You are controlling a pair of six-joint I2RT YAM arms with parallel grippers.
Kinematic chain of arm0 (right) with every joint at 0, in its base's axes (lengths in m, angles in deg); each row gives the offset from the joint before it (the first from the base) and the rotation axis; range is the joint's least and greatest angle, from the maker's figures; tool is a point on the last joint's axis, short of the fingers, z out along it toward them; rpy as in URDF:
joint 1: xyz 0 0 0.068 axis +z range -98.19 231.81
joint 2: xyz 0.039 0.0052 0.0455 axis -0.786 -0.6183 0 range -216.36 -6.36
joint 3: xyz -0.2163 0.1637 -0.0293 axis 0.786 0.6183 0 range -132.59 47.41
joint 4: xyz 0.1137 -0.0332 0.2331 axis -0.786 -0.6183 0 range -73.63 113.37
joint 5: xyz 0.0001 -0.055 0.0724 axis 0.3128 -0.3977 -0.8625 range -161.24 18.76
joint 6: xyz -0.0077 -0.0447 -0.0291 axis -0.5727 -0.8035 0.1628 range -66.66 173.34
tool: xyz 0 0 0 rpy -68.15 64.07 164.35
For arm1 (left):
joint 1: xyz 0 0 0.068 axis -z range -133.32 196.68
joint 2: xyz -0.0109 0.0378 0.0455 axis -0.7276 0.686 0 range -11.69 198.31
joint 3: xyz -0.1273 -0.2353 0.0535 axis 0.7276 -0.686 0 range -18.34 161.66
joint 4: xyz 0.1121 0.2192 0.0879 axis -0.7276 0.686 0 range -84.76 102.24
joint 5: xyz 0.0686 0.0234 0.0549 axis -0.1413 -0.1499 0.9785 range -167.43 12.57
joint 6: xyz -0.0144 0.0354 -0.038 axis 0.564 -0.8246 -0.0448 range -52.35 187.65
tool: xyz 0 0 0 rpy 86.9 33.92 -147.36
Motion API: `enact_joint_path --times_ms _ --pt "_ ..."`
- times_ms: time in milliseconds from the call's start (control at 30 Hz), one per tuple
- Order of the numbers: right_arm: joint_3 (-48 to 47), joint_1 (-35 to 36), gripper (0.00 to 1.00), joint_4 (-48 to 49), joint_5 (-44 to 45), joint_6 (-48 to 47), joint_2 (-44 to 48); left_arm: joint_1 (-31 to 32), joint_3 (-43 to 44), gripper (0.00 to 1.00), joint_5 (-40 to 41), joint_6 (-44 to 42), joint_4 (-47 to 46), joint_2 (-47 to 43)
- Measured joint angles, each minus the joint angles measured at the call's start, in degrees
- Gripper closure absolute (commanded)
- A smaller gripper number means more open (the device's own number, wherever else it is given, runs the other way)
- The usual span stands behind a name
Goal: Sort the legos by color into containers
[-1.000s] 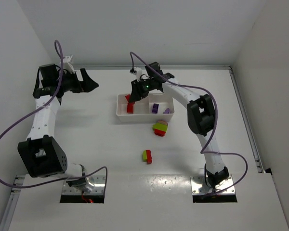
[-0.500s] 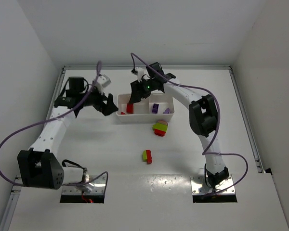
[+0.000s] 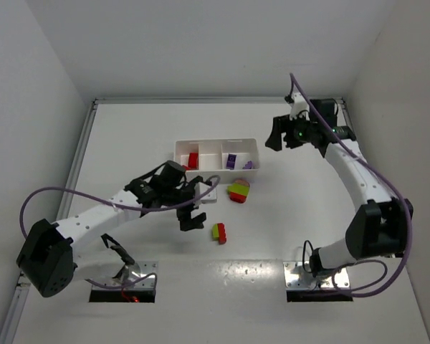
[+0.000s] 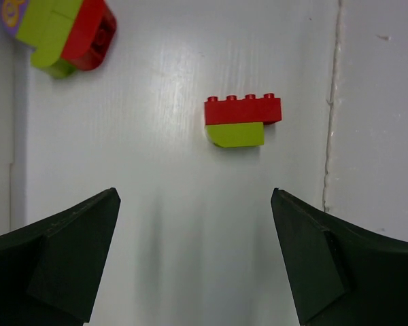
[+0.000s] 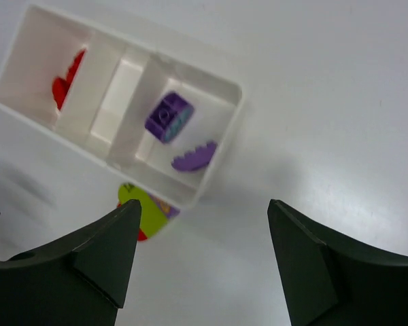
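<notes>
White walls (image 3: 201, 43) box in a glossy white counter (image 3: 129, 143). Both tools gape empty: the left tool (image 4: 194, 197) above a red-and-green lego (image 4: 241, 122), the right tool (image 5: 204, 204) beside the tray (image 5: 226, 139), which holds a red lego (image 5: 66, 81) and, seemingly, two purple legos (image 5: 168, 117).

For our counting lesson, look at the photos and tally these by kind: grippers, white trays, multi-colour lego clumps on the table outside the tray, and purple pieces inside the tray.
grippers: 2, the left gripper and the right gripper
white tray: 1
multi-colour clumps on the table: 2, the striped clump and the red-and-green clump
purple pieces in the tray: 2, the purple block and the purple scalloped piece
total: 7
</notes>
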Motion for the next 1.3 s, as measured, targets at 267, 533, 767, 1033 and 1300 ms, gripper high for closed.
enact_joint_path --times_ms 267,533,767,1033,1300 --pt "14.78 -5.38 0.23 -4.28 -0.52 -1.46 9.97 7.3 -4.2 0.0 2.01 -17.44 -5.53 1.44" --pt "16.79 -9.9 0.23 -4.9 -2.54 -1.4 14.47 3.34 16.24 0.04 -6.16 -62.95 17.99 21.44" --pt "17.51 -13.07 0.23 -5.27 -3.61 -1.11 15.47 3.43 32.54 0.1 -6.95 -80.3 38.27 37.64" --pt "18.27 -16.76 0.23 -5.99 -4.24 -1.07 18.27 5.14 29.75 0.1 -6.62 -83.95 45.27 38.05" --pt "19.15 -18.27 0.23 -6.78 -6.1 -0.94 18.56 6.6 28.24 0.1 -7.37 -84.87 39.74 38.6"
